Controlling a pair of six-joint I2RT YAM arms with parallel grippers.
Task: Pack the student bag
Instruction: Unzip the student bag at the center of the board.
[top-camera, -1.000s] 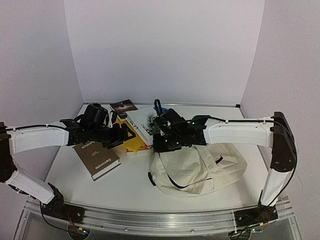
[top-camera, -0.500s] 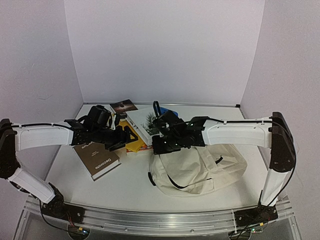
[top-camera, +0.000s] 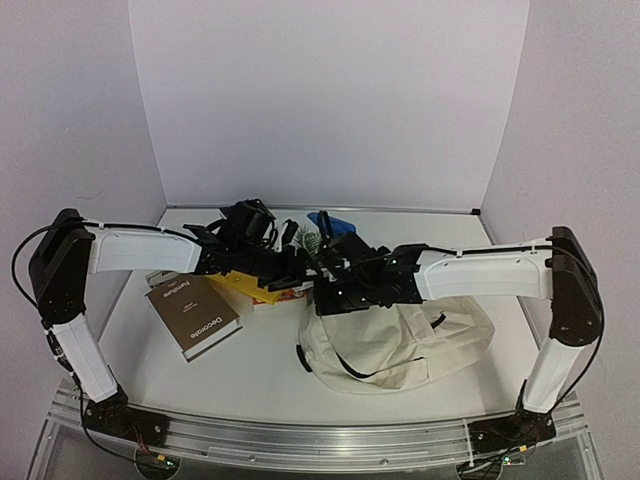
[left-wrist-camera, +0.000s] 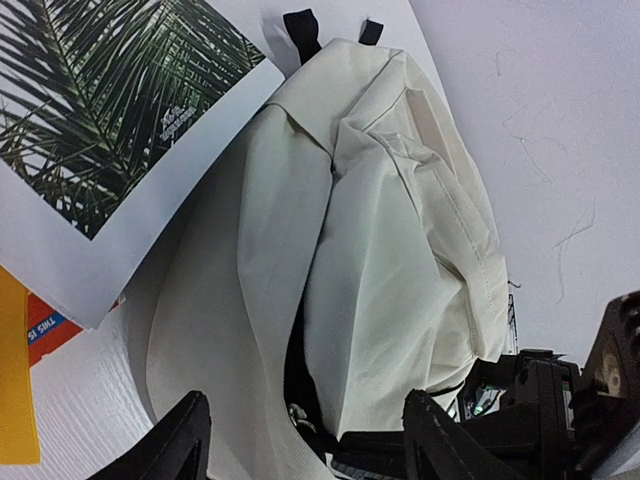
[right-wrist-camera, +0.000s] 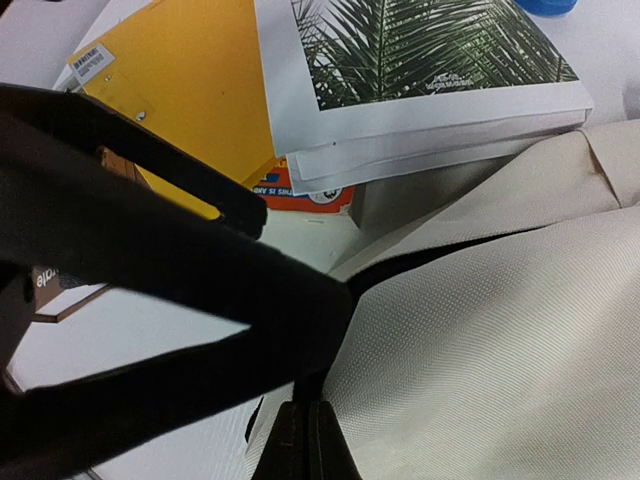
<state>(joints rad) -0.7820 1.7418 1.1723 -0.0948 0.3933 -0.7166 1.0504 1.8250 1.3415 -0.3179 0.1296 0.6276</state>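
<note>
the large cream fabric student bag (top-camera: 400, 335) with black straps lay slumped on the white table (top-camera: 260, 375), right of the middle and in front of the right arm, its mouth end turned to the pile of books just beside it. the right gripper (top-camera: 332, 296) seemed pinched shut on the cloth at the rim of the mouth, which stood a little raised there, though its wrist view was partly blocked by the left gripper. the left gripper (left-wrist-camera: 307, 405) hung over the same end of the bag, its two fingers spread wide with nothing between them. below it the dark slit of the opening (left-wrist-camera: 297, 365) showed between two cream folds. i judged that the step in hand was to open the mouth before any book goes in. to do it well, the left gripper should come down on the free lip across from the held one, take only one layer of cloth and no strap, and then draw away from the right gripper so the slit becomes a wide hole. the white book with a palm-leaf cover (left-wrist-camera: 100, 140) lay on a yellow book (right-wrist-camera: 190, 100) very near to the mouth, so the descent should avoid its corner. a brown book (top-camera: 192, 316) lay apart at the left.
</note>
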